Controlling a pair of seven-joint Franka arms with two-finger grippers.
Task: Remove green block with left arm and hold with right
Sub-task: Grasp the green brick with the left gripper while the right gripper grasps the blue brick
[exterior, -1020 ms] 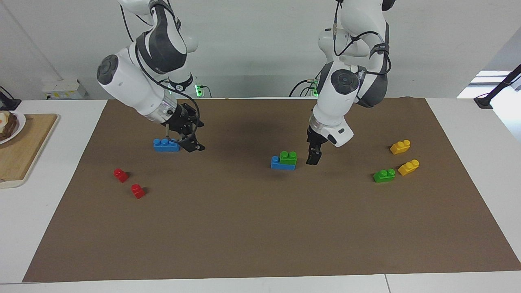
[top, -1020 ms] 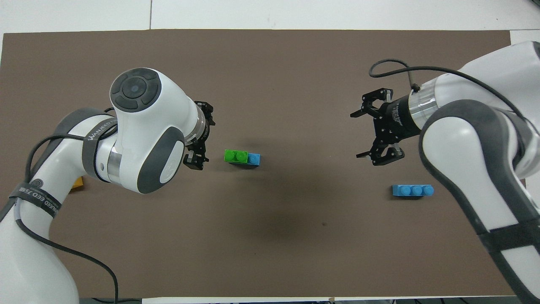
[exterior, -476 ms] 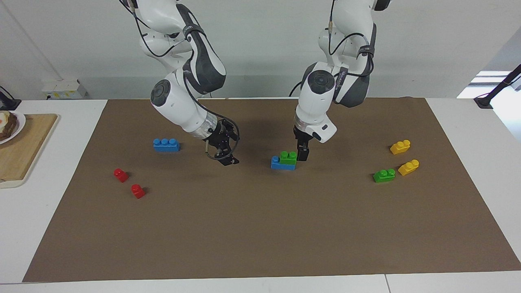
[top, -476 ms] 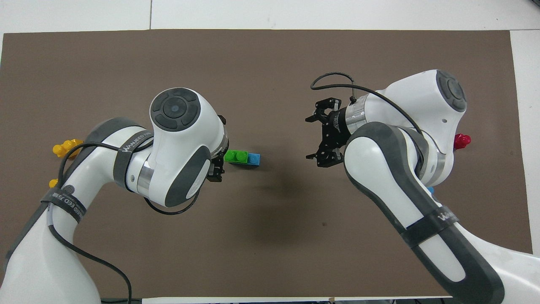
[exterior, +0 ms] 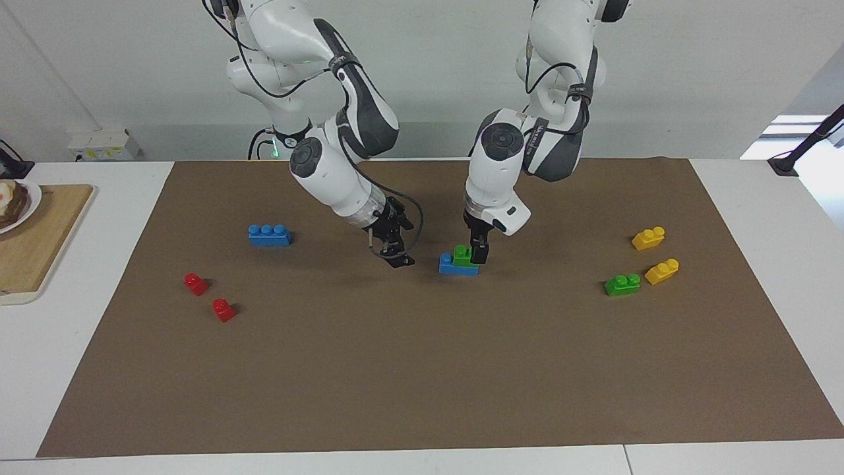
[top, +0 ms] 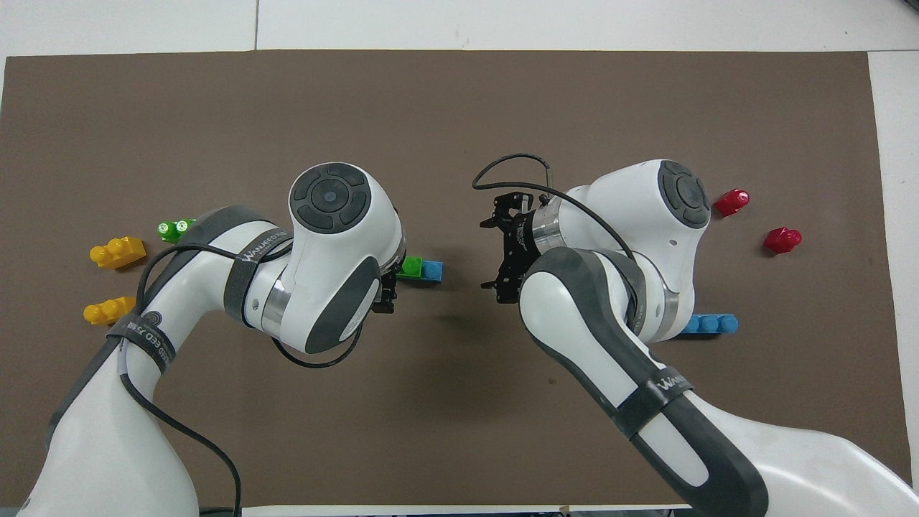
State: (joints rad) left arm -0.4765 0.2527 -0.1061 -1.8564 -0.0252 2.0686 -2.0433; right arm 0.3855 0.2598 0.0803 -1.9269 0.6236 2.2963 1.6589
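Observation:
A green block (exterior: 463, 254) (top: 411, 267) with two studs sits stacked on a blue brick (exterior: 452, 266) (top: 432, 271) in the middle of the brown mat. My left gripper (exterior: 477, 253) hovers above the end of the green block toward the left arm's end of the table, open, not touching it. The overhead view hides most of it under the wrist. My right gripper (exterior: 390, 252) (top: 491, 253) hangs open well above the mat beside the stack, toward the right arm's end, holding nothing.
A second green block (exterior: 622, 284) and two yellow bricks (exterior: 648, 238) (exterior: 662, 271) lie toward the left arm's end. A blue three-stud brick (exterior: 269, 235) and two red bricks (exterior: 196, 284) (exterior: 223, 309) lie toward the right arm's end. A wooden board (exterior: 39, 244) sits off the mat.
Both arms swung in toward the stack. The left gripper came down toward the green block's end. The right gripper left the lone blue brick and now hovers beside the stack.

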